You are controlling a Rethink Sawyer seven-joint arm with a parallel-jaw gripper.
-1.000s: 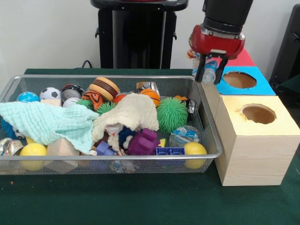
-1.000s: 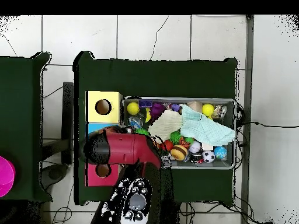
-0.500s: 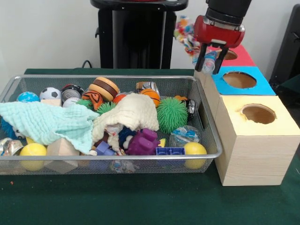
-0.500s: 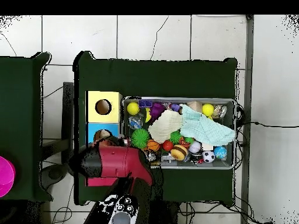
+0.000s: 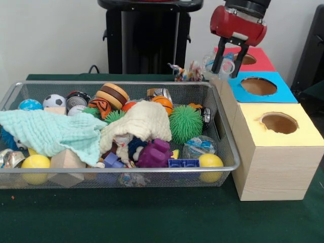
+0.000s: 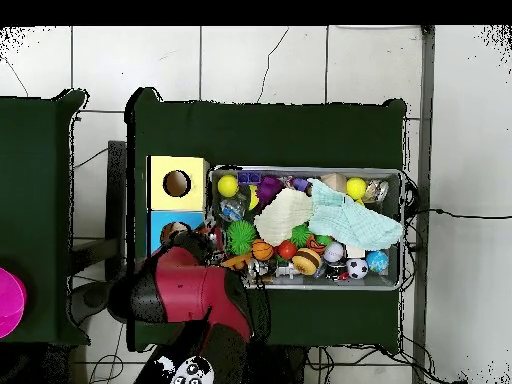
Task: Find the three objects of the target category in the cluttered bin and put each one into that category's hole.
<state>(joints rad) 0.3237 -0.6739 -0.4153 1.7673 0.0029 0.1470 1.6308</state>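
The red and black gripper (image 5: 229, 56) was pictured above the red box (image 5: 258, 59), beside the far corner of the wire mesh bin (image 5: 223, 136). Its dark fingers (image 5: 217, 62) were seen pinching a small clear plastic bottle (image 5: 226, 65) with a blue cap, held sideways with one end towards the camera. A small multicoloured toy (image 5: 186, 73) was seen just beyond the bin's far rim, close to the fingers; whether it was hanging from them or lying on the counter (image 5: 152, 217) could not be told.

Three wooden boxes were lined up against the bin's side: a yellow-topped box (image 5: 276, 157) nearest the camera, a blue-topped box (image 5: 263, 91) behind it, then the red one, each cut with a round hole. Open air was left above the holes, while the bin's rim ran tight against the box walls.

Inside the bin, a pale green waffle-textured cloth (image 5: 50, 132) and a cream cloth (image 5: 144, 121) were draped over the clutter. A spiky green rubber ball (image 5: 185, 123), a purple plastic toy (image 5: 154, 153), smooth yellow balls (image 5: 210, 162), a small football (image 5: 53, 100) and a striped wooden disc toy (image 5: 112, 95) were crowded among them.

From overhead, the arm's red housing (image 6: 195, 292) was seen covering the red box.
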